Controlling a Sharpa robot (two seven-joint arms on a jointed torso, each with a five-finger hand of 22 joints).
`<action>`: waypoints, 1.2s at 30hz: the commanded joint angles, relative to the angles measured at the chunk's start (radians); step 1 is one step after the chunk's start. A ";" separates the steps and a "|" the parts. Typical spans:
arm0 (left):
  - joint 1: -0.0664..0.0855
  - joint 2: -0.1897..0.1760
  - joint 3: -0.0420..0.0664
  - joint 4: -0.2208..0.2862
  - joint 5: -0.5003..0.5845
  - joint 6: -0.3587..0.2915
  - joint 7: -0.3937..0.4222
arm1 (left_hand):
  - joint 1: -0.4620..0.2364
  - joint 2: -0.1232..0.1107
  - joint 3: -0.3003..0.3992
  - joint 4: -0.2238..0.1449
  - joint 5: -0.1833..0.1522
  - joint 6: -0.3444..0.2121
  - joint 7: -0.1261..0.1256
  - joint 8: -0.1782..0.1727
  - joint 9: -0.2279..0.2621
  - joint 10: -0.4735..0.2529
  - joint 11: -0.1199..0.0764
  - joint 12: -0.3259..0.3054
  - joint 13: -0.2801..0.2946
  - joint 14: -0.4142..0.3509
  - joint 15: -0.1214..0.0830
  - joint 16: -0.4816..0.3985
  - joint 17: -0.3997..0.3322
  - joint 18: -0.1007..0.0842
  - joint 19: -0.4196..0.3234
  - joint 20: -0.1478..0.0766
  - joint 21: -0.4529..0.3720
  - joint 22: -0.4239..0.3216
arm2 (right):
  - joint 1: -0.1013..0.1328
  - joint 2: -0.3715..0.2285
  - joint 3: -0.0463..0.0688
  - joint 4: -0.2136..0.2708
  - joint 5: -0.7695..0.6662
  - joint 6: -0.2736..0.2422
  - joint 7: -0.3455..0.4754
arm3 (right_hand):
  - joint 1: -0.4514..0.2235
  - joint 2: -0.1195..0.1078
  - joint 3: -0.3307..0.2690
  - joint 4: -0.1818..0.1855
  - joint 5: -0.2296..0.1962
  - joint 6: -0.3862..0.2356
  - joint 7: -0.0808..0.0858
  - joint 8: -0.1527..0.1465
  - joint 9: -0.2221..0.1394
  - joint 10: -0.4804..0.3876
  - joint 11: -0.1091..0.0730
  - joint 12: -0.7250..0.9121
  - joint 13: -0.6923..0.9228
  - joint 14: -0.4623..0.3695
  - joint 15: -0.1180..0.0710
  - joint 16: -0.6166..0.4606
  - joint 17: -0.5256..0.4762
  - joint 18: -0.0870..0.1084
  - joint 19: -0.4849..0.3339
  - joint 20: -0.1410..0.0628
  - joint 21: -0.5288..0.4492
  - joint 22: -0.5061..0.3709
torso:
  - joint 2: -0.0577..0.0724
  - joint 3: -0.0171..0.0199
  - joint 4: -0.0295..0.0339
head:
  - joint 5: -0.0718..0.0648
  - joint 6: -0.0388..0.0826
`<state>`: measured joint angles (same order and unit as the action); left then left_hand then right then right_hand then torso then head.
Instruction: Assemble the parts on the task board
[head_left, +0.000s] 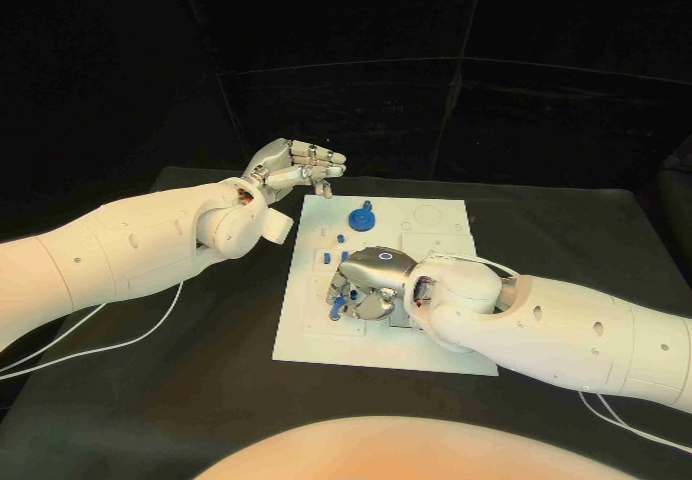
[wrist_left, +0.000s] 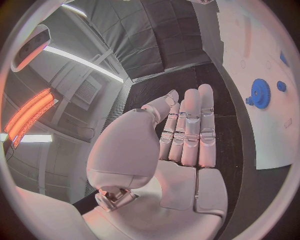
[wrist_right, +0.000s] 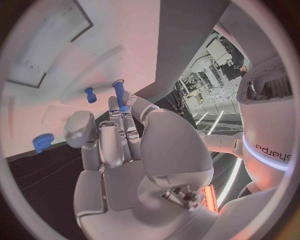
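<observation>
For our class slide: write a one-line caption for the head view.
Right hand works on the white task board; left hand hovers beside it.

Left hand (head_left: 296, 164) hovers raised, fingers straight and together, holding nothing; right hand (head_left: 372, 283) reaches down, fingers curled, pinching.

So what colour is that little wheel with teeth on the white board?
Blue. The gear shows best in the left wrist view.

Glossy white rounded arm shells, thin white cables beneath, each ending in a silver jointed robot hand (head_left: 300, 165).
</observation>
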<state>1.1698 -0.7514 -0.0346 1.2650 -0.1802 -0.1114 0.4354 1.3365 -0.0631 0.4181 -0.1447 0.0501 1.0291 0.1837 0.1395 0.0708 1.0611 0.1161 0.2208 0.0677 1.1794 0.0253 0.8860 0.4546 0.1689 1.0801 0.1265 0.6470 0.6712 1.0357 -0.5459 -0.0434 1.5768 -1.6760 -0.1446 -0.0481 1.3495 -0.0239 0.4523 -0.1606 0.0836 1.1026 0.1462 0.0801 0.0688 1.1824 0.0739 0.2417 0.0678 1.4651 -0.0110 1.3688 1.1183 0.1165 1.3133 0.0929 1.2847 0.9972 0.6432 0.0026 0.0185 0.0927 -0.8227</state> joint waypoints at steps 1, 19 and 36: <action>0.001 0.002 0.001 0.000 0.004 0.012 0.003 | 0.002 0.009 -0.005 -0.001 -0.001 0.000 0.003 0.002 0.000 -0.005 0.001 0.005 -0.001 -0.003 0.001 -0.002 -0.001 0.014 -0.006 -0.002 -0.005 -0.002 | 0.001 0.000 0.000 0.001 -0.010 0.012 -0.001 | 0.001 0.001 0.004 0.001 0.005 0.006 0.004 0.005 0.002 0.008 -0.002 -0.003 0.001 0.032 0.001 0.004 0.001 -0.005 -0.004 0.003 0.001 0.000 | 0.000 0.0001 0.0002 | -0.001 -0.001; 0.001 0.001 0.001 0.000 0.004 0.013 0.002 | 0.001 0.010 -0.006 -0.001 -0.001 -0.001 0.004 0.002 -0.001 -0.007 0.002 0.006 -0.001 -0.004 0.002 -0.002 -0.004 0.014 -0.006 -0.002 -0.005 -0.002 | 0.001 0.011 -0.020 0.003 -0.068 0.049 -0.063 | -0.028 -0.024 -0.009 0.012 0.007 -0.020 0.011 -0.012 -0.002 -0.013 0.006 -0.032 -0.003 0.027 0.007 -0.002 -0.012 -0.002 -0.017 0.007 -0.011 -0.020 | 0.000 0.0001 0.0001 | -0.002 -0.002; 0.001 0.000 0.001 0.001 0.004 0.015 -0.001 | 0.001 0.010 -0.006 -0.001 -0.001 -0.001 0.004 0.002 -0.001 -0.007 0.002 0.006 -0.001 -0.004 0.002 -0.002 -0.004 0.014 -0.006 -0.002 -0.005 -0.002 | 0.001 0.021 -0.024 -0.002 -0.057 0.007 -0.035 | -0.070 -0.072 -0.045 0.032 0.015 -0.118 0.024 -0.019 -0.005 -0.123 0.034 -0.085 -0.004 0.013 0.030 -0.033 -0.069 0.011 -0.052 0.028 -0.054 -0.090 | 0.000 0.0000 0.0001 | -0.002 -0.002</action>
<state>1.1698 -0.7517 -0.0346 1.2648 -0.1802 -0.1077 0.4324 1.3365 -0.0631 0.4181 -0.1448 0.0501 1.0291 0.1837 0.1395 0.0708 1.0611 0.1160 0.2208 0.0678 1.1793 0.0253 0.8860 0.4516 0.1689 1.0801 0.1265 0.6470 0.6701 1.0356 -0.5264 -0.0678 1.5732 -1.7327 -0.1174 -0.0944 1.2841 -0.0892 0.4120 -0.1290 0.0931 0.9913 0.1702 0.0630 0.0640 1.0678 0.1086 0.1585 0.0616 1.4651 0.0144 1.3382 1.0483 0.1167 1.2683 0.1194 1.2345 0.9086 0.6436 0.0021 0.0182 0.0903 -0.8247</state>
